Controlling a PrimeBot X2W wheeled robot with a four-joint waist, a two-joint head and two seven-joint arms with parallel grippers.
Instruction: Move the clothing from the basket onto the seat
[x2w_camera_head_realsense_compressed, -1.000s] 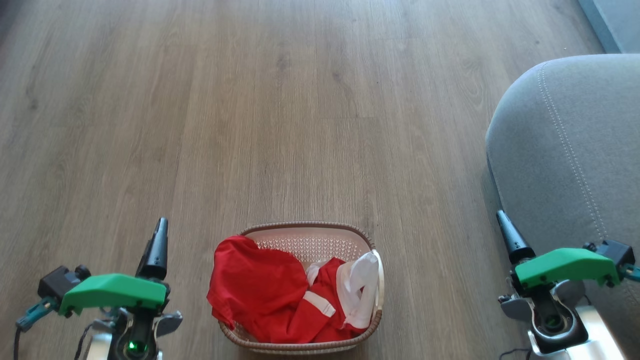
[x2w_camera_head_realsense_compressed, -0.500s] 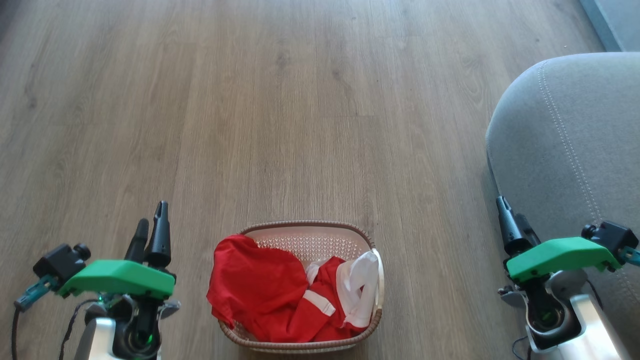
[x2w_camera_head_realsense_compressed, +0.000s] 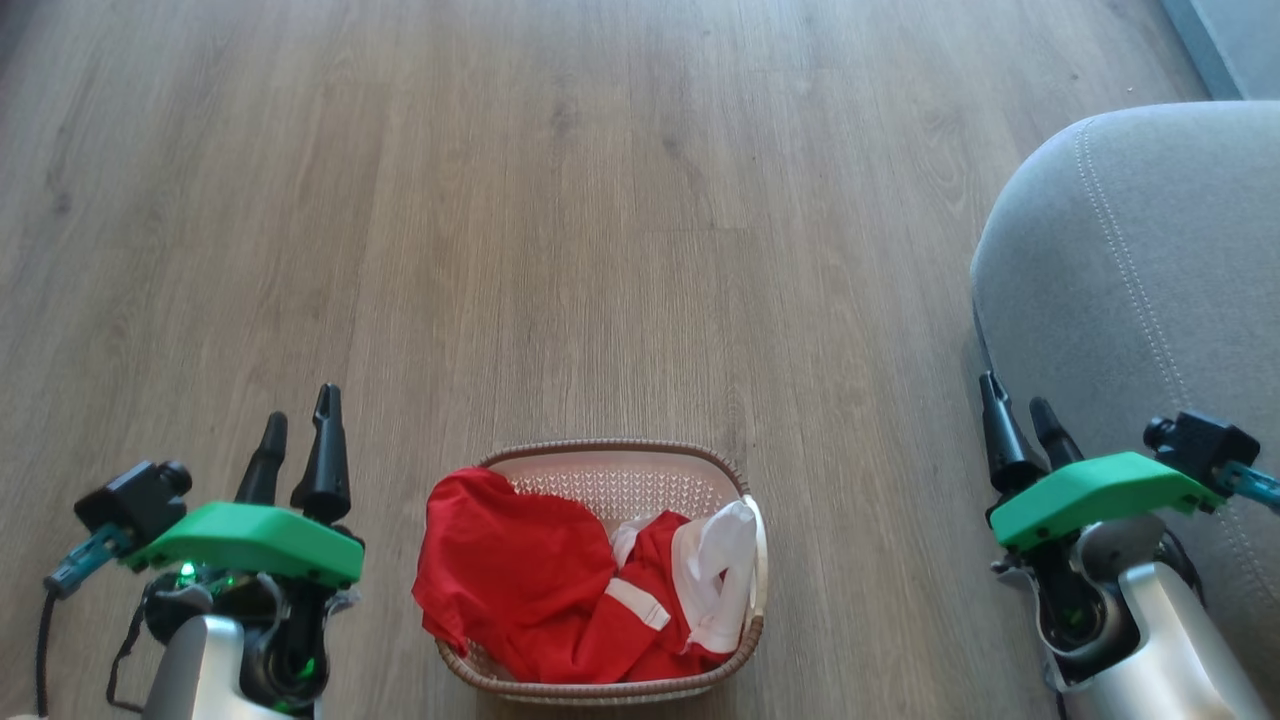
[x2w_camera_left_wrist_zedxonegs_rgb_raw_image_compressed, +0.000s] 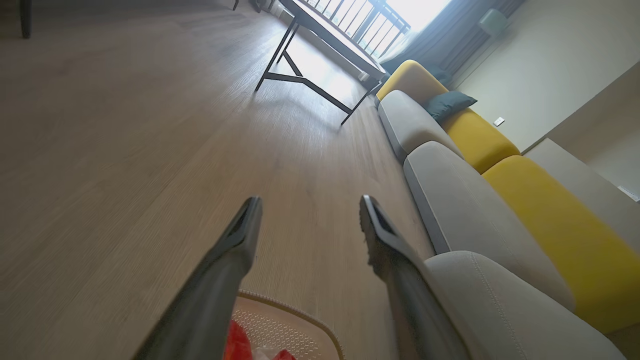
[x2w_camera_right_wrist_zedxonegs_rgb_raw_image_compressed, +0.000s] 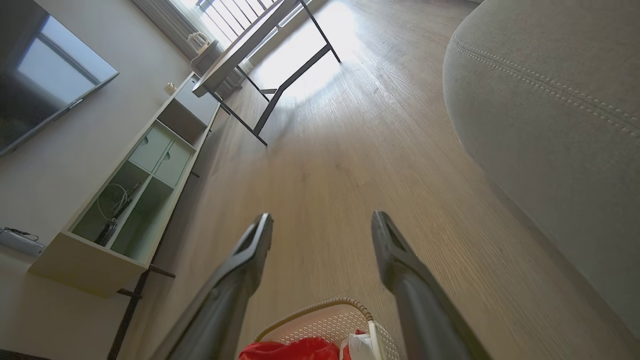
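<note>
Red clothing (x2w_camera_head_realsense_compressed: 520, 585) heaped in basket (x2w_camera_head_realsense_compressed: 610, 448) on floor (x2w_camera_head_realsense_compressed: 600, 200), between left end effector (x2w_camera_head_realsense_compressed: 300, 406) and right end effector (x2w_camera_head_realsense_compressed: 1015, 392), both spread wide, empty. Could snag in lifting and drag light basket along.

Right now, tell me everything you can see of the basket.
The basket is small, rectangular with rounded corners, cream-white plastic with a perforated wall and a brown woven-look rim; a white handle shows on its right side. It stands upright on the wood floor, low in the middle of the head view. The red clothing fills most of it and spills over its left rim. The grey seat stands apart to its right.
</note>
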